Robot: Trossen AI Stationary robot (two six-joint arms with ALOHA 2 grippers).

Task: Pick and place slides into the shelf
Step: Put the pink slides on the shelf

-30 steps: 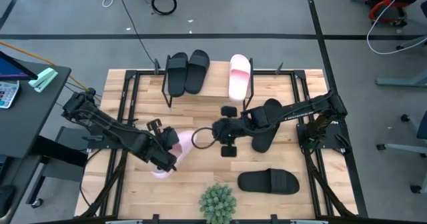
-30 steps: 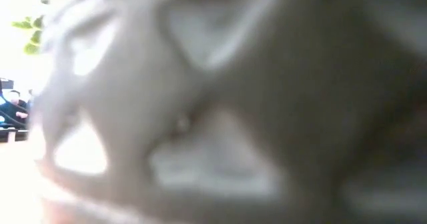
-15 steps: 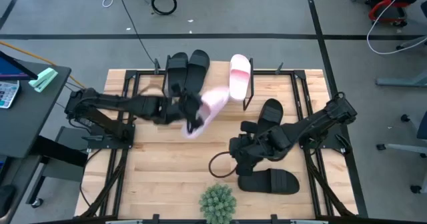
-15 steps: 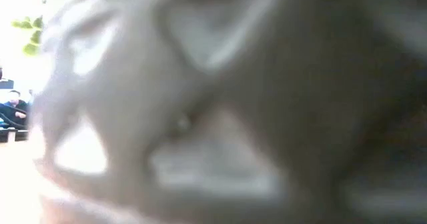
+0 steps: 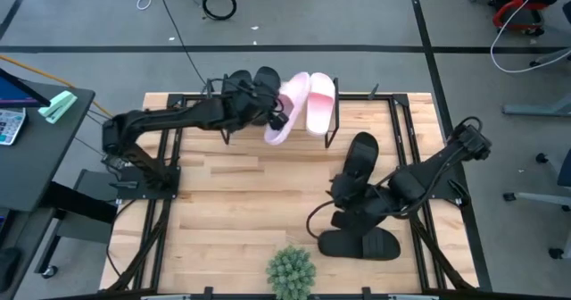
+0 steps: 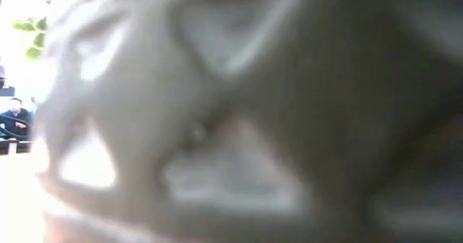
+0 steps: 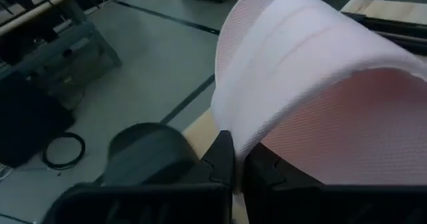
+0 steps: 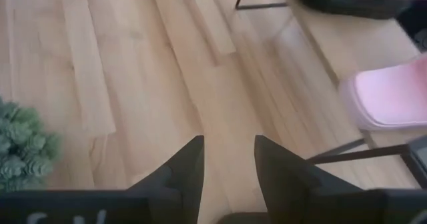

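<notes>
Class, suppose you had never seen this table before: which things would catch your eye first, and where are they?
First, the pink slide held by the left gripper at the shelf on the table's far edge, between two black slides and another pink slide. Next, the right gripper, open, above a black slide beside the green plant.

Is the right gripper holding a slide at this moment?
No, the right gripper is open with only bare tabletop between its fingers, while the left gripper holds the pink slide.
</notes>
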